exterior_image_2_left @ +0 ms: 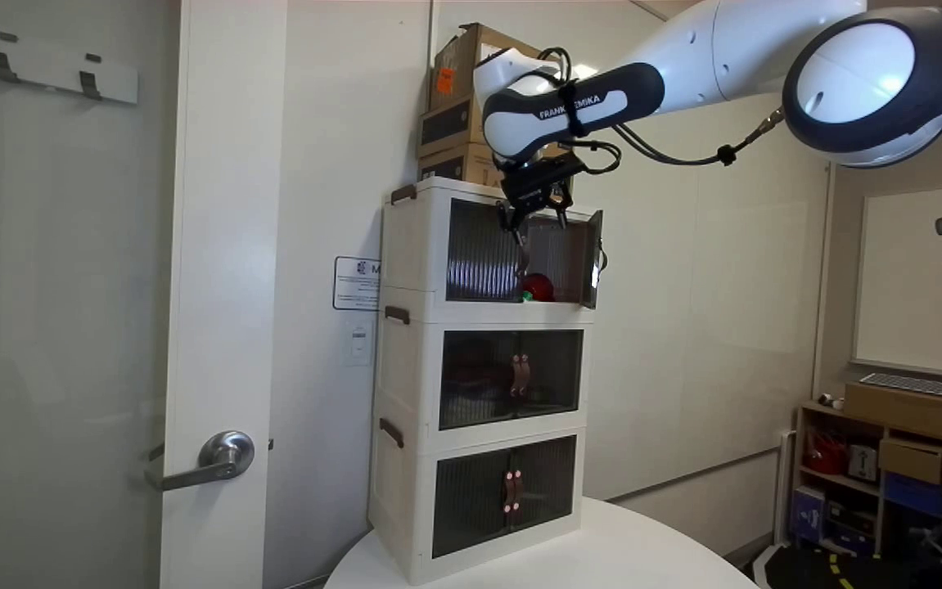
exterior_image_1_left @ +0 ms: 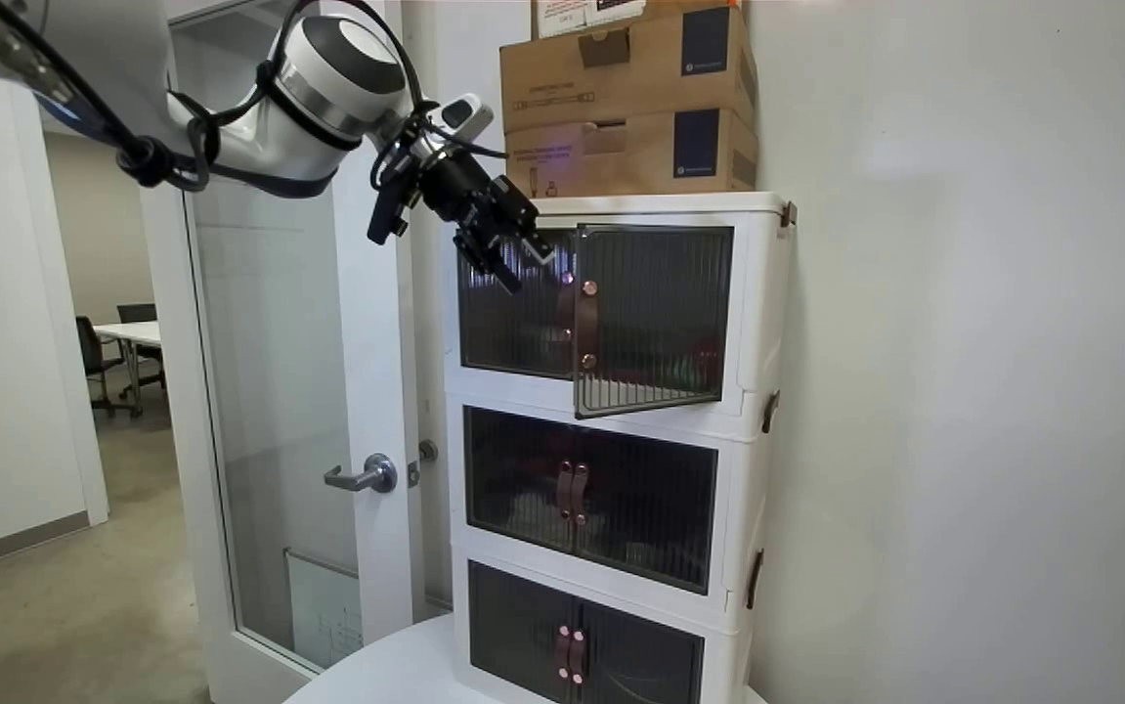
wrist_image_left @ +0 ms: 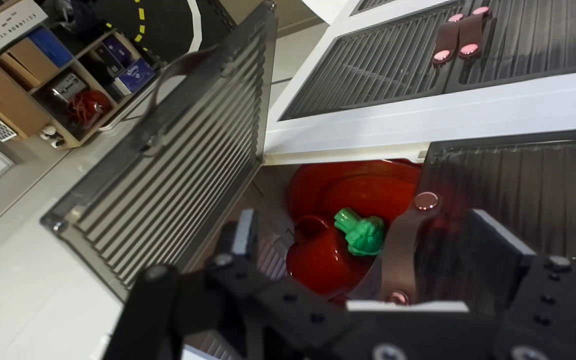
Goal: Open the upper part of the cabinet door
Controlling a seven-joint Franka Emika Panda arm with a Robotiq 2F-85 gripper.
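Cabinet (exterior_image_2_left: 495, 316): tall white stack of three compartments on a white table (exterior_image_2_left: 642, 552), presumably set there to bring its top into working reach.
Arm (exterior_image_2_left: 708, 65): extended high, wrist bent down toward the cabinet's top front; the high pose likely suits a pull at that level.
Cardboard boxes (exterior_image_1_left: 640, 98): stacked on the cabinet roof; probably only stored, though their weight may steady the unit during a pull.
Upper part of the cabinet door (exterior_image_1_left: 616, 318): topmost front, directly below the roof; two smoky ribbed leaves, only one swung out. Judged: task met if one leaf suffices, half done if both are required.
Open leaf (wrist_image_left: 182, 160): stands outward on its outer-edge hinge, no prop visible.
Closed leaf (exterior_image_2_left: 479, 249): flush with the frame; if required, it calls for a pull outward from its inner edge.
Gripper (wrist_image_left: 375, 232): fingers apart, nothing clamped; in front of the opening, one finger before the gap, the other before the closed leaf. Fingertip contact cannot be told.
Red dish (wrist_image_left: 363, 180): inside the cabinet, visible through the gap.
Red mug (wrist_image_left: 318, 265): beside the dish, handle loop showing.
Strap handle (wrist_image_left: 400, 260): at the closed leaf's inner edge, far from the hinge, likely for leverage; between the fingers in the wrist view, ungripped.
Green piece (wrist_image_left: 365, 237): broccoli-shaped, on or beside the red mug; which, cannot be told.
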